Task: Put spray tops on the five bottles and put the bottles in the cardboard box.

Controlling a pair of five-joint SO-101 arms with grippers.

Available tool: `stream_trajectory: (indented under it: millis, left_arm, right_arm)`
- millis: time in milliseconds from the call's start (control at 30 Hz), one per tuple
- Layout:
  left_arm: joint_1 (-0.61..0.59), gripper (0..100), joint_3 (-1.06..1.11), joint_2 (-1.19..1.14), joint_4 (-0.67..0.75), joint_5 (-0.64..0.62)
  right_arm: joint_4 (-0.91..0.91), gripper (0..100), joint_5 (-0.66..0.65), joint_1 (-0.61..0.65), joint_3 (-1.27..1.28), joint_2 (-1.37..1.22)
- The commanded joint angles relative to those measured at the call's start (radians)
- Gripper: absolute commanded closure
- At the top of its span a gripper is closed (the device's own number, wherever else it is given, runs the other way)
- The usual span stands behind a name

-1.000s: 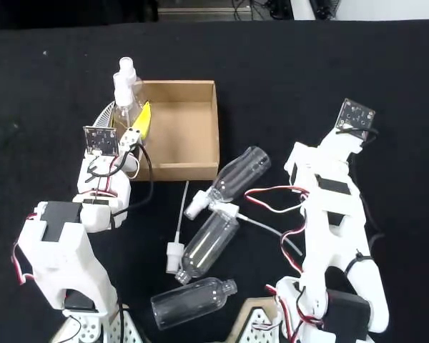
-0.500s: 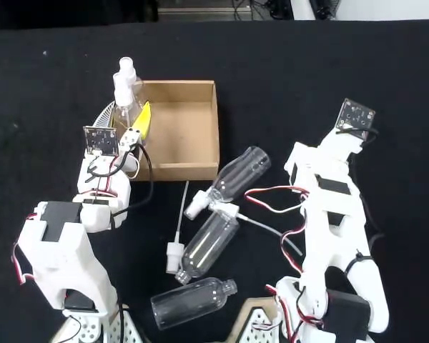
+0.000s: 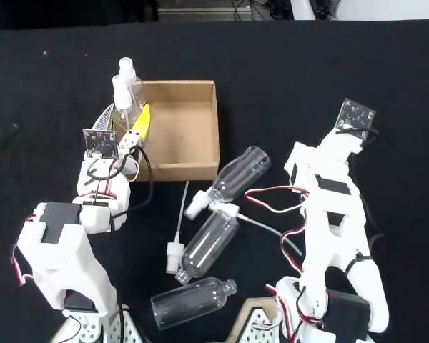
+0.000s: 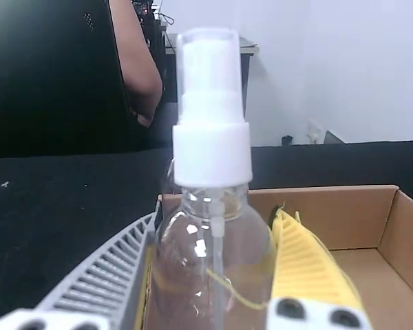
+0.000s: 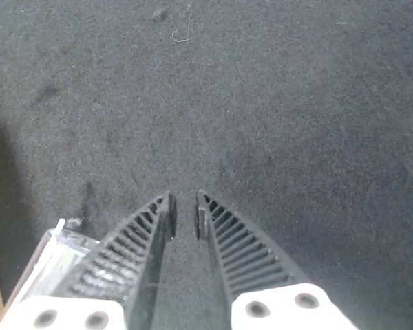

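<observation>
My left gripper [image 3: 126, 114] is shut on a clear bottle [image 3: 123, 100] with a white spray top, held upright at the left wall of the cardboard box [image 3: 186, 139]. In the left wrist view the bottle [image 4: 213, 240] stands between the grey and yellow fingers [image 4: 306, 265], with the box [image 4: 372, 213] behind. A second white spray top [image 3: 126, 66] shows just past it. Three clear bottles lie on the table: one [image 3: 242, 171] near the box, one [image 3: 211, 241] below it, one [image 3: 189, 301] uncapped at the front. My right gripper [image 5: 183, 206] hangs shut over bare cloth.
Loose spray tops with thin tubes lie among the lying bottles: one [image 3: 174, 254] by the middle bottle's neck, another [image 3: 225, 211] with its tube running right. The right arm [image 3: 329, 200] stands folded at the right. Black cloth covers the table [image 3: 343, 64].
</observation>
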State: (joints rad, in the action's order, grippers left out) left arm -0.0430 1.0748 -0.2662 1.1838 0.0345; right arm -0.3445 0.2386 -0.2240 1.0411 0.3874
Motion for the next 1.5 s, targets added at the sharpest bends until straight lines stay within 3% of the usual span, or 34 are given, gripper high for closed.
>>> stream_trajectory:
  millis: [0,367,567,1233,1300,1467]
  left_arm:
    - [0.002,80,0.004,0.009,0.006,-0.006]
    - [-0.001,80,0.005,0.008,0.006,0.0]
    - [-0.004,66,0.007,0.006,0.0,-0.008]
    - [-0.024,66,0.03,0.107,-0.005,-0.008]
    - [-0.018,66,0.036,0.157,-0.046,-0.008]
    - [-0.025,66,0.039,0.315,-0.304,-0.008]
  right_arm:
    - [0.025,95.9,-0.012,-0.015,-0.058,0.002]
    - [0.025,95.9,-0.012,-0.015,-0.058,0.002]
    - [0.025,95.9,-0.012,-0.015,-0.058,0.002]
    - [0.026,95.9,-0.012,-0.014,-0.058,0.002]
    - [0.043,95.9,-0.012,-0.014,-0.053,0.002]
    - [0.051,95.9,-0.012,-0.014,-0.05,0.002]
